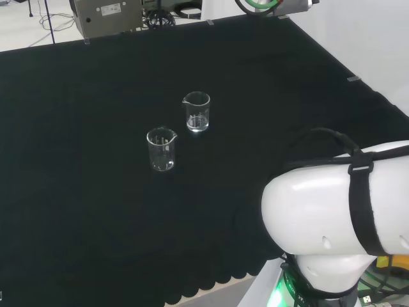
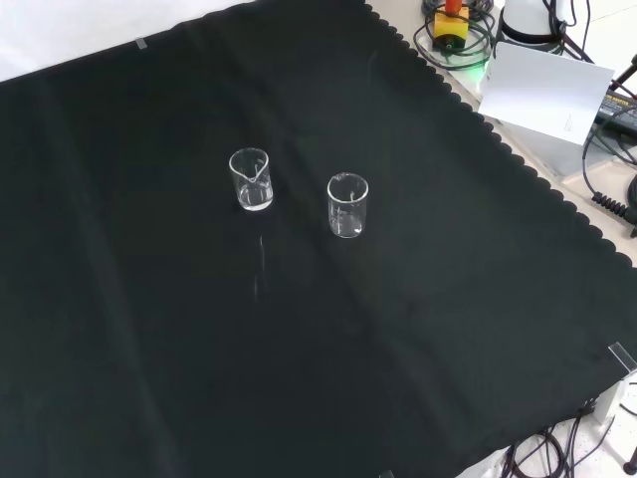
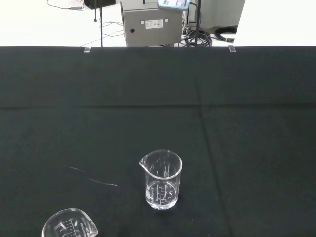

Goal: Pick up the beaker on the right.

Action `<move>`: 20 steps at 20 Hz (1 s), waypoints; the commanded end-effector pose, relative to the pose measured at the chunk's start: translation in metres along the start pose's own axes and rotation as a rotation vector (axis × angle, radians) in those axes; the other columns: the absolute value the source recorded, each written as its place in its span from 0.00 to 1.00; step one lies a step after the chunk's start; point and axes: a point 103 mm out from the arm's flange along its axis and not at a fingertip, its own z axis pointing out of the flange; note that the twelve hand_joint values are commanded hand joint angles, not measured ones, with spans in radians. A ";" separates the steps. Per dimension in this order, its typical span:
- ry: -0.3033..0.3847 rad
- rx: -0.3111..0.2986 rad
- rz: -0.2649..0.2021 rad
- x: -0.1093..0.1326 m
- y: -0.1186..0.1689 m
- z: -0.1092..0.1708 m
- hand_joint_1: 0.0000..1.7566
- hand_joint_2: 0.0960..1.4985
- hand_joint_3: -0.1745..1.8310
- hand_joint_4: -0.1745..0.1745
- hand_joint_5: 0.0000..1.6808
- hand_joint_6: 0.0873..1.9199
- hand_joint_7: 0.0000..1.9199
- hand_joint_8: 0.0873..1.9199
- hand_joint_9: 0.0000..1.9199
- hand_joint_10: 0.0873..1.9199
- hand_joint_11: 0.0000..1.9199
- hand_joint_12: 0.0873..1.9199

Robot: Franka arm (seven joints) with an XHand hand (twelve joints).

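Presently noted in the head view, left to right: black cloth (image 1: 77,192) across the bench; left beaker (image 1: 161,149), clear glass, upright, nearer the camera; right beaker (image 1: 197,112), clear glass with printed graduations, upright, spout to the view's left, just beyond and to the right of the first, near it but apart; white arm link (image 1: 332,211) with a black strap, large at the lower right, well apart from both vessels. Grey equipment box (image 1: 108,16) off the cloth's far edge, upper left. Checked in the front view, sides reversed: right beaker (image 2: 251,179) to the left and slightly higher, left beaker (image 2: 347,205) to its right, both standing free on the cloth (image 2: 448,329), nothing touching either; thin pale streak (image 2: 261,264) on the cloth below the right beaker. Seen from the wrist: rim of the left beaker (image 3: 69,228) at the picture's edge, then the right beaker (image 3: 162,180) close and near the middle, upright on bare cloth (image 3: 247,148). State of the hand: cannot tell; no hold on anything.
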 end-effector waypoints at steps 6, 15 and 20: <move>-0.014 -0.003 0.011 0.002 0.004 0.002 0.00 0.84 0.26 0.47 0.13 0.01 0.00 0.24 0.05 0.32 0.00 0.66; -0.020 0.010 0.040 -0.002 0.015 0.024 0.00 0.86 0.23 0.46 0.15 0.00 0.02 0.25 0.07 0.32 0.00 0.67; 0.019 0.044 0.061 -0.011 0.029 0.052 0.05 0.83 0.22 0.46 0.16 0.00 0.05 0.26 0.09 0.34 0.00 0.68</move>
